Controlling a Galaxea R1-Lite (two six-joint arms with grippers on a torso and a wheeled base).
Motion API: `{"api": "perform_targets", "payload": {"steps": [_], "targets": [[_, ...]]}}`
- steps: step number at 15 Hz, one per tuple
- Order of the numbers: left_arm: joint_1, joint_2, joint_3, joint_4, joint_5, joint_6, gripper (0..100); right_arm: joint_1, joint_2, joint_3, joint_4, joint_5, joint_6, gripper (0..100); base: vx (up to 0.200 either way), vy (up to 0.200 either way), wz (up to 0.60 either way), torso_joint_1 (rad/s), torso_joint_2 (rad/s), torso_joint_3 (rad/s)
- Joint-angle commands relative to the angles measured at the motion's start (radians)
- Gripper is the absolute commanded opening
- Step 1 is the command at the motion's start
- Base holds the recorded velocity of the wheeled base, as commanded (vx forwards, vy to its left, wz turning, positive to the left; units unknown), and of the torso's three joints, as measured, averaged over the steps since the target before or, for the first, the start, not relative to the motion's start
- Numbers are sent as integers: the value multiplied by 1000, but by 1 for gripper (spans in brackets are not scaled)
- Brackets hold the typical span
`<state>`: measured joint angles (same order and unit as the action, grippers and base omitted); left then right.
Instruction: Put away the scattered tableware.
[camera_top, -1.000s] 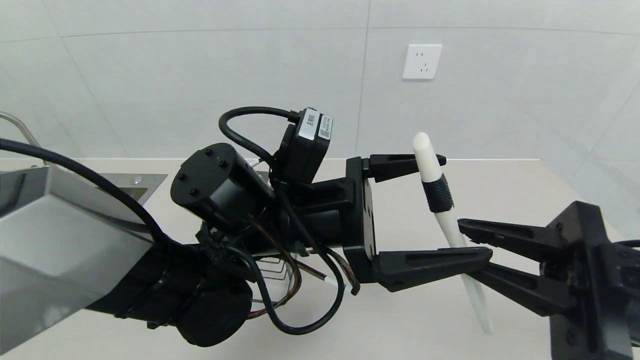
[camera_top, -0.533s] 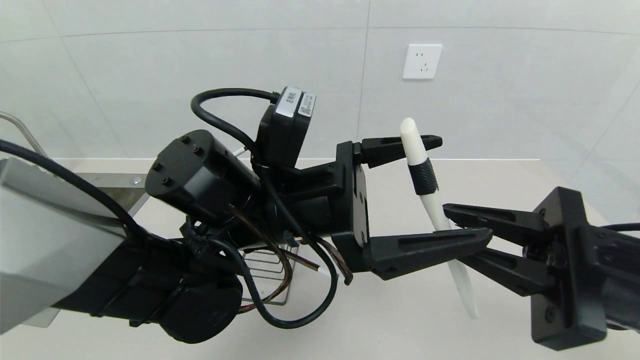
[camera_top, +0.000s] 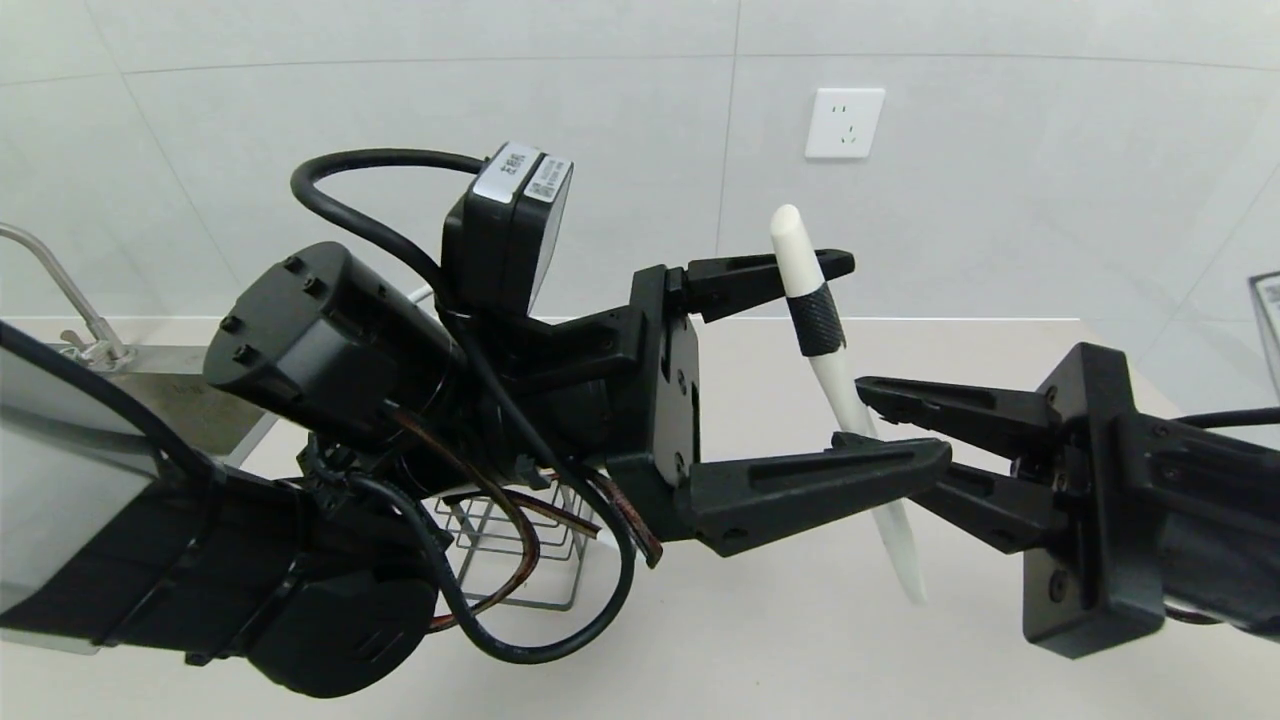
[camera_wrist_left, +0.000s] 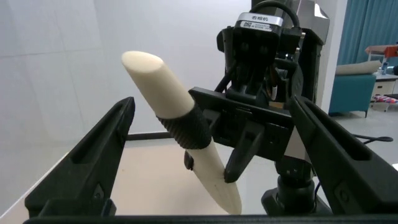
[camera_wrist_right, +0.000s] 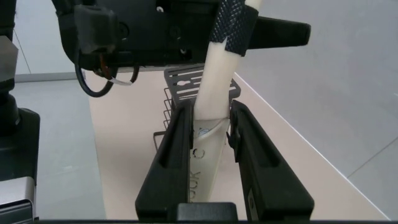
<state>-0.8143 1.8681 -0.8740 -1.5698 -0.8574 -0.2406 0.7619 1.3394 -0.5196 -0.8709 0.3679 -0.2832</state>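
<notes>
Above the counter (camera_top: 800, 650), the white utensil (camera_top: 837, 395) stands tilted, pinched low on its shaft by the right gripper (camera_top: 858, 415), with the left gripper (camera_top: 895, 360) spread wide around its upper part. It looks light, stiff, smooth and perhaps brittle, so the black knurled band (camera_top: 812, 322) seems the surest hold. The left arm hides much of the wire rack (camera_top: 520, 560), and what kind of utensil this is cannot be made out.

A white utensil (camera_wrist_left: 154, 79) with a black knurled band (camera_wrist_left: 184, 122) slants between the widely spread fingers of the left tool (camera_wrist_left: 211, 101), its rounded end tipped up toward the pale tiled wall (camera_wrist_left: 56, 50) and touching neither finger. Just below the band, the right tool (camera_wrist_left: 219, 147) clamps the utensil's shaft from the far side, its black wrist housing rising behind. A beige table (camera_wrist_left: 140, 163) lies underneath, and a teal curtain (camera_wrist_left: 372, 28) hangs far off in the room beyond.
</notes>
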Motion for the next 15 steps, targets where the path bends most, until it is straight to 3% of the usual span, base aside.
{"api": "perform_targets", "payload": {"steps": [1, 2, 11, 12, 15], "targets": [[1, -7, 1, -1, 0, 0, 100, 0, 4, 1, 0, 2, -1, 0, 0, 0, 0, 0, 0, 0], [0, -9, 9, -1, 0, -2, 0, 2, 4, 0, 0, 2, -1, 0, 0, 0, 0, 0, 0, 0], [7, -3, 12, -1, 3, 4, 0, 34, 27, -54, 0, -3, -8, 0, 0, 0, 0, 0, 0, 0], [10, -4, 12, -1, 9, 6, 0, 36, 37, -60, 1, -4, -8, 100, 0, 0, 0, 0, 0, 0], [24, -14, 15, -1, 34, 11, 0, 34, 49, -59, 0, -37, -8, 100, 0, 0, 0, 0, 0, 0]]}}
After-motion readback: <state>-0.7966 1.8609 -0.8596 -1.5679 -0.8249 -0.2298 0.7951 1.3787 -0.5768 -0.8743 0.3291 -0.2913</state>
